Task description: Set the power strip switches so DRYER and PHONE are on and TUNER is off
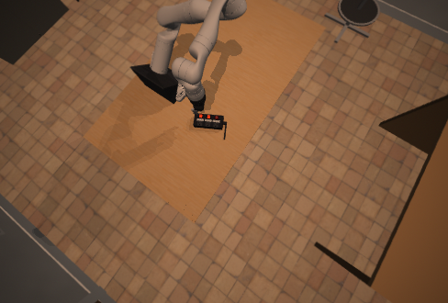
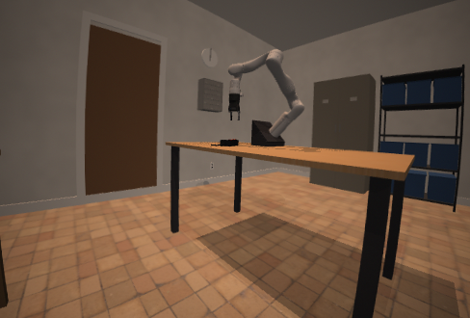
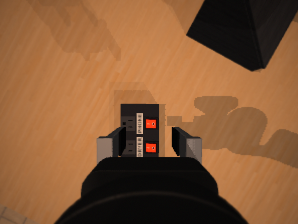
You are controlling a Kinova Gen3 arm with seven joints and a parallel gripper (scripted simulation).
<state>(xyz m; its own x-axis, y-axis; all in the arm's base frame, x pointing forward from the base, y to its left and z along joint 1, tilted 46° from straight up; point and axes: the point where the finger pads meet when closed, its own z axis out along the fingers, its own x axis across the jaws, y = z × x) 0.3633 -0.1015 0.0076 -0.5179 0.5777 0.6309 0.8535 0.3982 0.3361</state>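
Observation:
The black power strip (image 1: 208,121) lies flat on the wooden table, near its edge, and also shows in the exterior view (image 2: 229,143). In the wrist view the power strip (image 3: 141,131) shows two red rocker switches (image 3: 150,123) (image 3: 150,147) with sockets and small label tags to their left. The labels are too small to read. The strip's near end is hidden behind my gripper body. My gripper (image 3: 148,136) (image 2: 234,116) is open and empty, with one finger on each side of the strip as seen from above. It hangs well above the strip.
The arm's black base block (image 1: 158,82) stands on the table behind the strip. A short black cord (image 1: 225,131) sticks out from the strip's right end. The table edge is close to the strip on that side.

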